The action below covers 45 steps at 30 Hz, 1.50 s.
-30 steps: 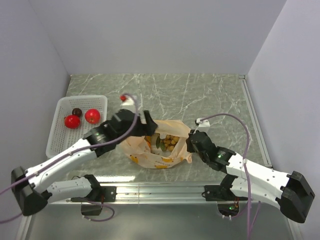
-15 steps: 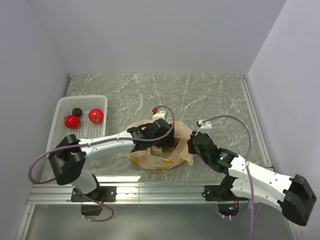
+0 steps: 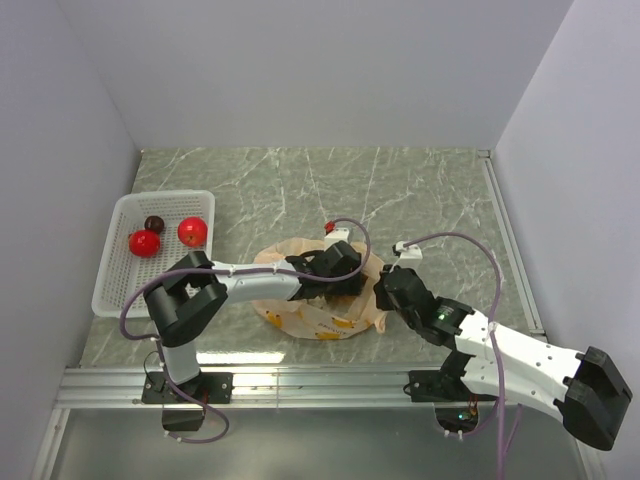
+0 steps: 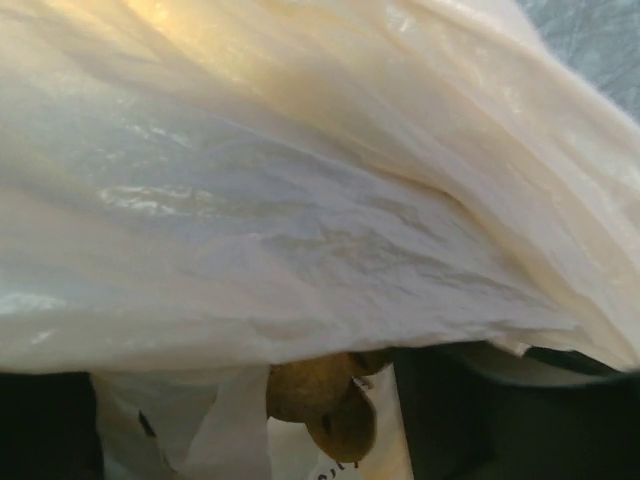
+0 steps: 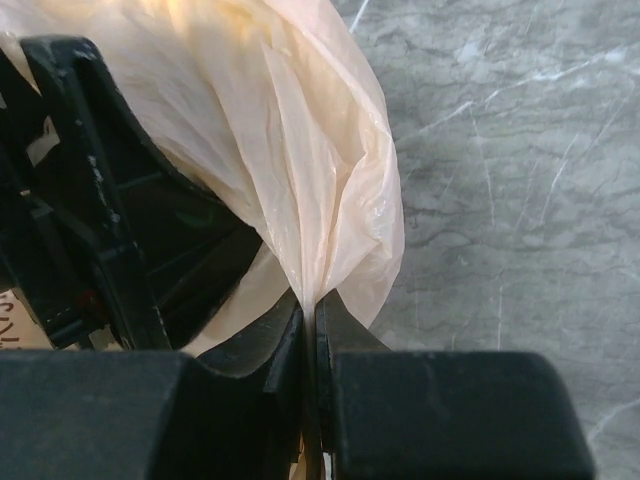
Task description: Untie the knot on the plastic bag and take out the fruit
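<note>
The plastic bag [image 3: 318, 322] lies open in the middle of the table, pale peach with orange marks. No knot shows. My left gripper [image 3: 335, 280] is reached inside the bag's mouth. In the left wrist view the bag's film [image 4: 300, 200] covers most of the frame. A tan cluster of small balls [image 4: 320, 400] sits between the gripper's [image 4: 250, 425] dark, spread fingers. My right gripper [image 3: 381, 290] is shut on the bag's right edge. The right wrist view shows its jaws [image 5: 312, 310] pinching a fold of plastic [image 5: 320, 150]. Other fruit in the bag is hidden.
A white basket [image 3: 110, 272] stands at the left with two red fruits [image 3: 145, 243] [image 3: 192, 231] and a dark maroon one [image 3: 153, 223]. The left arm's black wrist [image 5: 100, 200] is close beside the right gripper. Grey walls enclose the marble table.
My left gripper has moved right from the bag's left side and gone into its mouth, covering the fruit. The right gripper has kept its hold on the bag's edge.
</note>
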Each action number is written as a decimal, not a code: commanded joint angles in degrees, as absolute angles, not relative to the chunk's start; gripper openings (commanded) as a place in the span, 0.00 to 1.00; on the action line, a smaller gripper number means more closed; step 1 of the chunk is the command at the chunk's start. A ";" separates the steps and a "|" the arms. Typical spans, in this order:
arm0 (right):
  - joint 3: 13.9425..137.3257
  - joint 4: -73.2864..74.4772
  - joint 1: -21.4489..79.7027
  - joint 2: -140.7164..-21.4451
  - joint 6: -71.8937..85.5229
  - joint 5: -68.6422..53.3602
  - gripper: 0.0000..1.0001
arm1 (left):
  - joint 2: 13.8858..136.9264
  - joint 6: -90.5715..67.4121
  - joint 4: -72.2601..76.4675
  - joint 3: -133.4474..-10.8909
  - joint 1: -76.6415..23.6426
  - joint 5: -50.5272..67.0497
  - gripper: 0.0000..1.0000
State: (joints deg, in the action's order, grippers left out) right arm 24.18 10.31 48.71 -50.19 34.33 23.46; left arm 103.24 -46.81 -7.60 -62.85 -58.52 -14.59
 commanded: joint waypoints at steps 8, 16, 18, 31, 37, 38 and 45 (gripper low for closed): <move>26.36 11.16 48.52 -50.80 34.37 28.38 0.12 | 95.63 -44.12 -6.24 -60.74 -58.80 -14.59 0.23; 32.86 15.29 47.11 -53.96 33.57 34.71 0.12 | 85.27 -41.67 -6.68 -53.89 -58.80 -9.33 0.19; 35.05 16.43 46.50 -55.37 33.40 36.03 0.12 | 83.33 -40.44 -7.20 -52.48 -58.97 -5.82 0.19; 34.55 12.22 44.56 -61.00 31.64 28.41 0.11 | 59.08 -35.51 -2.21 -45.52 -57.58 -8.08 0.16; 32.52 12.04 49.21 -61.00 33.92 27.77 0.11 | 59.76 -37.70 3.78 -51.06 -50.99 -8.43 0.17; 32.17 12.30 49.57 -61.26 34.27 28.12 0.11 | 60.20 -38.05 3.78 -52.02 -50.28 -10.09 0.17; 31.29 12.57 50.98 -59.95 35.16 28.74 0.11 | 63.63 -39.20 -7.01 -61.34 -33.34 -18.54 0.18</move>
